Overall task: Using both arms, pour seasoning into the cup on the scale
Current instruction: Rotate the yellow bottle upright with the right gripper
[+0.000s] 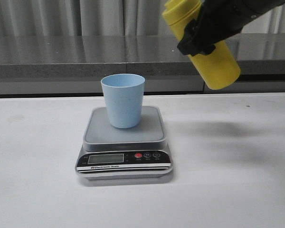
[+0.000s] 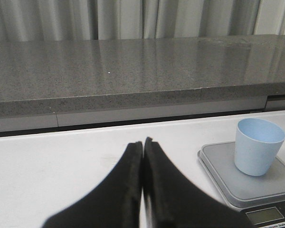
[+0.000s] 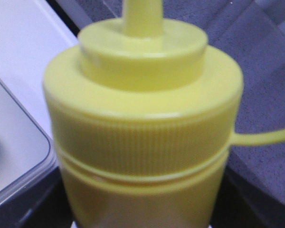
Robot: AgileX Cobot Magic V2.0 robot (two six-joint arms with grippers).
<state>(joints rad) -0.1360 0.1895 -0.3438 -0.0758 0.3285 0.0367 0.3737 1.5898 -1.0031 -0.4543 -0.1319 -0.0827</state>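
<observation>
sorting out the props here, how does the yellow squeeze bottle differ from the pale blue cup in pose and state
The yellow plastic squeeze bottle is tilted and held in the air by the right end effector; the pale blue plastic cup stands upright on the silver-grey scale, untouched. The bottle is capped by a ribbed lid with a nozzle; the cup is open-topped. The bottle is up to the right of the cup, not over it. Both look like plain plastic.

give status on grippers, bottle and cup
Left gripper shut, empty. Right gripper holding yellow plastic squeeze bottle tilted, raised. Pale blue plastic cup upright on silver-grey scale. Nothing obstructing.
</observation>
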